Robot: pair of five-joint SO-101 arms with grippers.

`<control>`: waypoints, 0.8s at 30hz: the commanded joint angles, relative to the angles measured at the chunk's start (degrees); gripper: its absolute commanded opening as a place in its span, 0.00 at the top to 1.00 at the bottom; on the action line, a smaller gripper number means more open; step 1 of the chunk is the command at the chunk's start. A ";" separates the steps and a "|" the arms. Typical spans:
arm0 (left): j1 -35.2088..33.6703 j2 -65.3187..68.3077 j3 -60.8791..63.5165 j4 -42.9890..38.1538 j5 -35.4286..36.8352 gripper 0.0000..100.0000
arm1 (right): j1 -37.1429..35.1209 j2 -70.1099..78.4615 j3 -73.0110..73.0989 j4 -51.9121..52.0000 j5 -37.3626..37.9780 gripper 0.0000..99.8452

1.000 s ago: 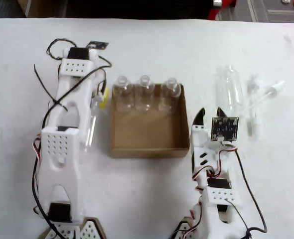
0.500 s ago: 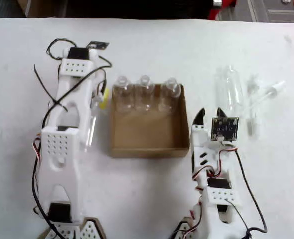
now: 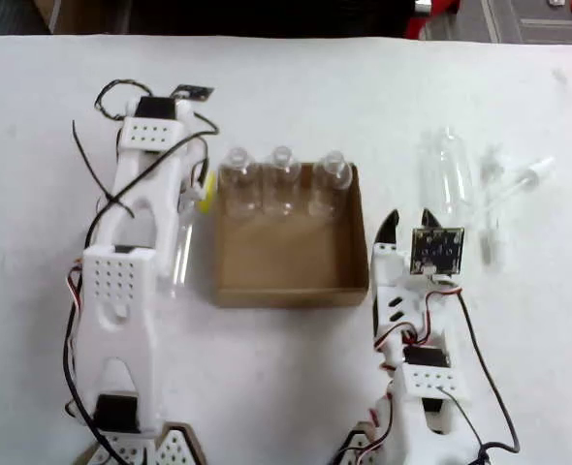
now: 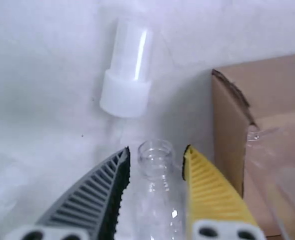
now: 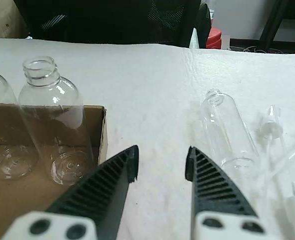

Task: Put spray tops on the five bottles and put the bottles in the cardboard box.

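1. Box (image 3: 291,242) sits mid-table between the 2 arms, open side up.
2. 3 bottles (image 3: 282,179) stand upright in a row along the box's far wall. All are clear and their necks are bare. In the R wrist view the rightmost one (image 5: 55,120) stands in the box's far-right corner.
3. L gripper (image 4: 156,150) is clenched on a 4th bottle (image 4: 153,200), w/ the grey finger on one side and the yellow finger on the other. The bottle's open mouth is between the fingertips.
4. In the high view this 4th bottle (image 3: 179,254) lies on the table just left of the box, partly under the L arm.
5. A white cap (image 4: 129,70) w/ a clear cover lies on the table just past the 4th bottle's mouth, not touching it. The box corner (image 4: 227,110) is near.
6. R gripper (image 5: 160,162) is released, w/ a gap between the black fingers and nothing in it. It is low over the table by the box's right wall (image 3: 362,228).
7. 5th bottle (image 3: 448,179) lies on its side right of the box, neck to the far side, apart from R gripper.
8. Spray tops (image 3: 519,184) lie right of the 5th bottle; I cannot tell how many.
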 commanded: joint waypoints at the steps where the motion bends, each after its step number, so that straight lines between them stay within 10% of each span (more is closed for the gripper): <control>1: 0.40 -1.01 -2.29 -0.62 -0.26 0.84 | -0.66 0.57 -1.05 0.13 0.79 0.86; 24: 1.45 -17.71 -1.05 3.60 -0.35 0.94 | -0.66 0.57 -1.05 0.13 0.79 0.86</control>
